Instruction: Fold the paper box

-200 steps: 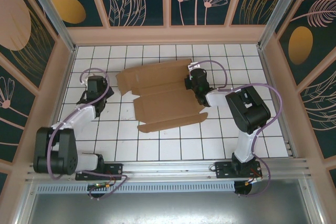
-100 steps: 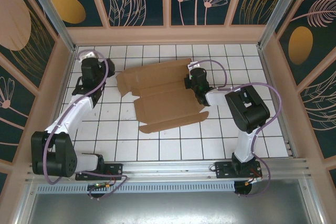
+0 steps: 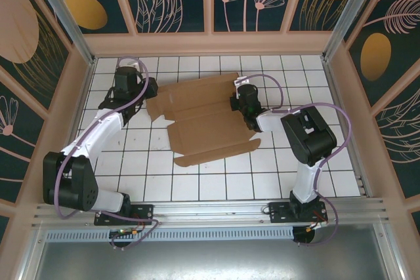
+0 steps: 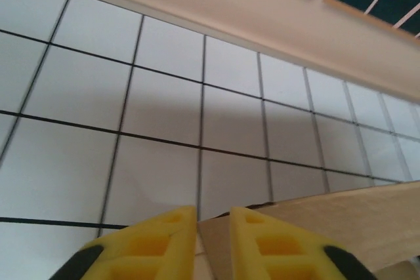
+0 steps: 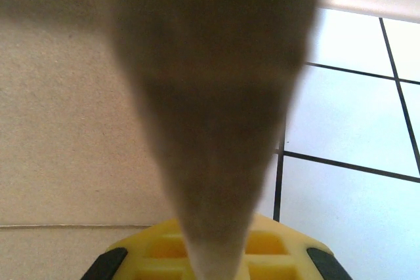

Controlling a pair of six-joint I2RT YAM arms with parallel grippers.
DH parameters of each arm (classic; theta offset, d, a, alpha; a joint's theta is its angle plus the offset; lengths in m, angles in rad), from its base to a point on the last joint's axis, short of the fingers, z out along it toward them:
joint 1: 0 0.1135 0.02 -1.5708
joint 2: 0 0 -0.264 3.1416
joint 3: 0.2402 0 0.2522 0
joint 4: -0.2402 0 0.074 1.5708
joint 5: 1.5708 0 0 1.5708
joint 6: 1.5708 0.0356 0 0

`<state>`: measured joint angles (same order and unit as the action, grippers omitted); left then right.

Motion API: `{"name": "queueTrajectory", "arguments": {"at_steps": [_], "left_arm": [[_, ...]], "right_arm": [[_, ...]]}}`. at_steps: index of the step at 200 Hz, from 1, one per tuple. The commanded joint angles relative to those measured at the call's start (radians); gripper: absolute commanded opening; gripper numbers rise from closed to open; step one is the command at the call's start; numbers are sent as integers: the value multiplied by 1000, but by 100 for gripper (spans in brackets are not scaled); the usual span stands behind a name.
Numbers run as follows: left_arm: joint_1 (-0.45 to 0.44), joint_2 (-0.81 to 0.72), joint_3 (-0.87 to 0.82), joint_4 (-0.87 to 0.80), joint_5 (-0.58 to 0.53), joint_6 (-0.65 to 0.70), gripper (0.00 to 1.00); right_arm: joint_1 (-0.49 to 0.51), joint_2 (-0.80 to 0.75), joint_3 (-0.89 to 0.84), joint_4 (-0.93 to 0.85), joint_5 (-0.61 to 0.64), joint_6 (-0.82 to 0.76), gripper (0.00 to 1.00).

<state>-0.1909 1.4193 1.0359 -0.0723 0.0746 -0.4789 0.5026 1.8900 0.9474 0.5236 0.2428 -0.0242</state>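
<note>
The paper box [image 3: 203, 119] lies as a flat brown die-cut cardboard sheet in the middle of the white grid table. My left gripper [image 3: 148, 94] is at the sheet's far left edge. In the left wrist view its yellow fingers [image 4: 151, 247] stand a narrow gap apart, and a corner of the cardboard [image 4: 216, 247] fills that gap. My right gripper [image 3: 240, 104] is at the sheet's right edge. There its yellow fingers [image 5: 279, 247] are shut on a blurred brown tab [image 5: 216, 96] that rises between them.
Low beige walls [image 3: 210, 44] with patterned panels ring the table [image 3: 275, 181] on three sides. An aluminium rail [image 3: 210, 211] runs along the near edge by the arm bases. White tiles lie bare in front of the sheet and to its right.
My left arm has swung from the table's left side back and to the right, up to the sheet's left edge, and its jaws have narrowed. The right arm and the sheet have not moved.
</note>
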Motion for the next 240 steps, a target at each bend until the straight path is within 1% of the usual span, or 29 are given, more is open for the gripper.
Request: {"name": "queueTrajectory", "arguments": {"at_steps": [1, 17, 43, 80, 117, 127, 161, 180, 202, 220, 240], "left_arm": [[-1, -14, 36, -13, 87, -41, 12], [0, -10, 34, -16, 114, -58, 7], [0, 7, 2, 0, 159, -94, 3], [0, 31, -33, 17, 136, -104, 3], [-2, 63, -57, 71, 177, -159, 2], [-6, 69, -88, 90, 191, -173, 2], [-33, 92, -86, 104, 203, -182, 1], [-34, 96, -93, 118, 201, -191, 4], [-35, 110, -102, 168, 237, -216, 8], [-36, 115, -95, 202, 249, -211, 15], [-36, 125, -70, 148, 218, -169, 19]], "right_arm": [[2, 57, -10, -122, -16, -16, 6], [2, 57, -11, -122, -14, -16, 6], [3, 57, -9, -122, -11, -14, 6], [7, 55, -9, -125, -10, -13, 6], [11, 54, -9, -126, -10, -11, 6], [13, 56, -8, -128, -10, -11, 6], [15, 61, -6, -130, -10, -8, 6], [17, 62, -7, -128, -9, -7, 6], [19, 63, -7, -128, -8, -6, 6], [19, 63, -7, -128, -4, -6, 6], [19, 61, -10, -131, 3, -8, 6]]}}
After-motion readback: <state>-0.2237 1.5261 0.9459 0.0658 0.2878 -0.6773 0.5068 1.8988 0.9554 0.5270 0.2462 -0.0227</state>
